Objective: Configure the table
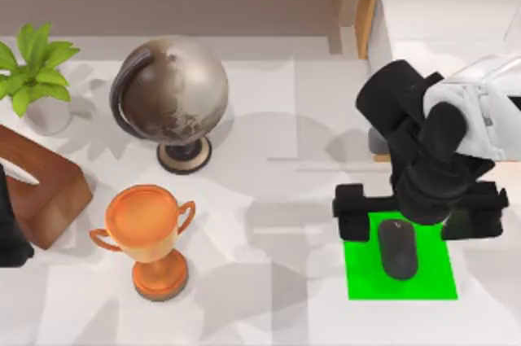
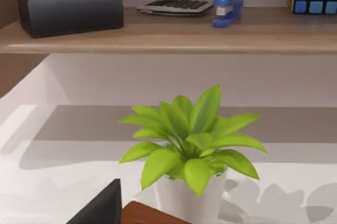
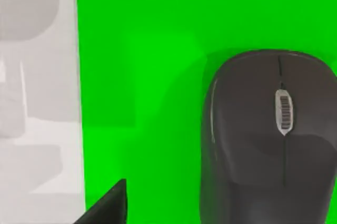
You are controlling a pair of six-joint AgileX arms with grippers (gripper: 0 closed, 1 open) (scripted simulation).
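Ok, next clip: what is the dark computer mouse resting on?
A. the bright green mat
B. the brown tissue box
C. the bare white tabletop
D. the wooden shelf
A. The mouse lies on the green mat at the table's right side, just below the right gripper; the right wrist view shows green around the mouse.

no readable text, labels, brands, numbers or signs anywhere

Bright, even light; soft grey shadows
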